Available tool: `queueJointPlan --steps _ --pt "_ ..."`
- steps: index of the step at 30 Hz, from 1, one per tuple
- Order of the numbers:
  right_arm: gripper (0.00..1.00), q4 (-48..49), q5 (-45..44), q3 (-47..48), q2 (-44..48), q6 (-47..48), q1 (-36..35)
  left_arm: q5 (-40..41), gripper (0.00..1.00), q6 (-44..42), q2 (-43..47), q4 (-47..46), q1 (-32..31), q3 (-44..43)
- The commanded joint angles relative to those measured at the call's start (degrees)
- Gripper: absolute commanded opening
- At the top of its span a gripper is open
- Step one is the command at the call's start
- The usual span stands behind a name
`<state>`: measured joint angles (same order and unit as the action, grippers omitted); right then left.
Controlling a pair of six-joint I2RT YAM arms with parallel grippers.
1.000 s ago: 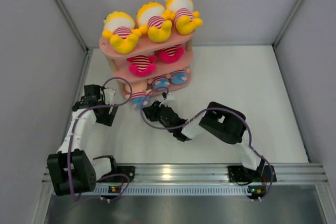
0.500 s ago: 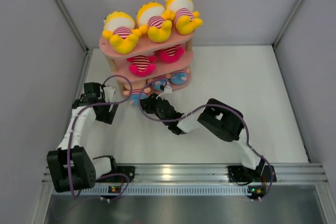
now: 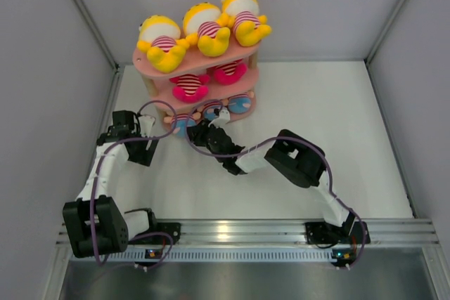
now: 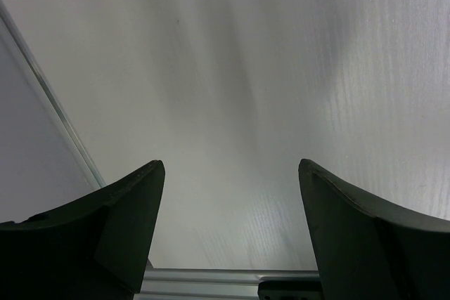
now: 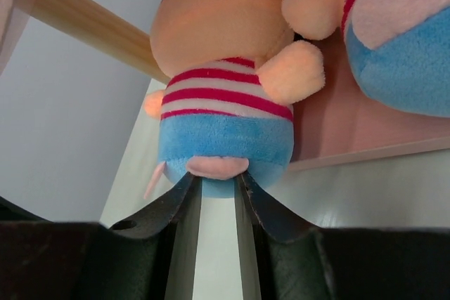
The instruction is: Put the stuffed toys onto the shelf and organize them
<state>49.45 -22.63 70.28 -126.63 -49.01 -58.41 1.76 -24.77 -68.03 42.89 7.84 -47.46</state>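
Observation:
The pink three-tier shelf (image 3: 151,63) stands at the back left of the table. Three yellow stuffed toys (image 3: 200,27) lie on its top board. Two striped dolls with magenta bottoms (image 3: 190,86) lie on the middle board. Two blue-bottomed dolls (image 3: 239,103) lie on the lowest board. My right gripper (image 3: 199,133) is shut on a third peach-headed doll (image 3: 183,124) at that board's front left edge. In the right wrist view the gripper (image 5: 216,179) pinches the doll's (image 5: 225,103) blue bottom, beside another blue doll (image 5: 408,54). My left gripper (image 3: 137,142) is open and empty over the table (image 4: 230,170).
The left wall of the enclosure (image 3: 56,103) runs close beside my left arm. A wooden shelf post (image 5: 84,22) stands just behind the held doll. The aluminium rail (image 3: 281,230) runs along the near edge.
My right gripper has carried the blue-bottomed doll up and to the left, in to the shelf's lowest board. The left arm has hardly moved.

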Motion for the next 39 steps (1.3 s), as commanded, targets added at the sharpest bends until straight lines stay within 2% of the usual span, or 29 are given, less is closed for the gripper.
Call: queueJointPlan --steps 1,4,11,22,25,28,29,32,33,35,37,38,39 --pt "0.26 0.21 -1.01 2.49 -1.07 0.68 0.76 -0.70 0.83 -0.01 0.62 -1.94 0.34 -1.49" --pt "0.27 0.21 -0.75 2.49 -0.99 0.58 1.28 -0.44 0.83 -0.27 0.79 -1.94 0.34 -1.23" --pt "0.33 0.64 1.53 0.84 1.55 6.90 1.55 -0.79 0.83 -0.10 -0.08 -1.94 0.34 -0.97" --pt "0.64 5.93 4.88 -14.10 18.33 17.19 -2.05 0.44 0.84 0.16 2.11 -1.76 0.25 1.14" --pt "0.74 1.11 5.41 -20.26 25.69 19.74 -2.50 1.31 0.84 0.17 3.25 -1.76 0.34 1.93" --pt "0.81 -11.18 1.64 -26.58 34.47 21.06 -1.71 2.19 0.84 0.43 3.43 -1.76 0.34 2.46" --pt "0.82 -18.01 0.93 -29.21 36.78 20.80 -1.01 2.37 0.84 0.60 3.43 -1.85 0.34 2.64" --pt "0.84 -30.17 0.40 -32.21 45.84 20.01 5.92 2.20 0.83 1.83 3.17 -1.85 0.34 2.73" --pt "0.84 -37.34 -0.30 -32.66 49.86 20.27 10.64 1.67 0.83 2.53 3.08 -1.85 0.34 2.64" --pt "0.88 -41.17 -3.37 -35.20 53.84 22.29 15.06 1.06 0.83 2.89 3.43 -1.94 0.34 2.55" --pt "0.97 -44.69 -2.34 -36.79 58.59 23.69 21.83 -0.08 0.83 3.15 3.69 -1.94 0.34 2.46" --pt "0.98 -45.75 0.28 -37.93 59.73 23.96 24.63 -0.61 0.83 3.24 4.13 -1.94 0.25 2.81" --pt "0.98 -48.02 1.18 -38.29 61.31 23.97 30.84 -1.49 0.83 3.07 4.31 -1.94 0.34 2.99"
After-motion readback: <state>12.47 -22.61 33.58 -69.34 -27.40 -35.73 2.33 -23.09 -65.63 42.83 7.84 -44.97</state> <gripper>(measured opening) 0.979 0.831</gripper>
